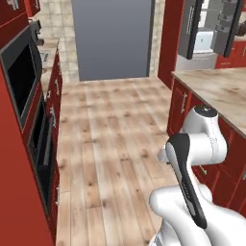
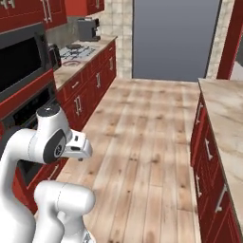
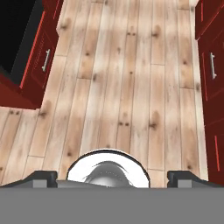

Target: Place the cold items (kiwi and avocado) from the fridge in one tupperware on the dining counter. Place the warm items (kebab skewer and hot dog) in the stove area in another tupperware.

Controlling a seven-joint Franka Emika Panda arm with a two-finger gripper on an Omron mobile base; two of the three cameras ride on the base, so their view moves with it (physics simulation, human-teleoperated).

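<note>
My gripper is open and holds nothing. It points down at the bare wooden floor of the kitchen aisle, with its two dark fingertips far apart. The arm is folded low over the base, with the white hand near its elbow. The stove lies in the left counter run, ahead of me. A light wood-topped counter runs along the right side. The kiwi, avocado, kebab skewer, hot dog and tupperware are out of view.
Red cabinets line the left side, with a built-in oven close by. More red cabinets sit under the right counter. A tall grey front closes the far end of the aisle. A coffee machine stands beyond the stove.
</note>
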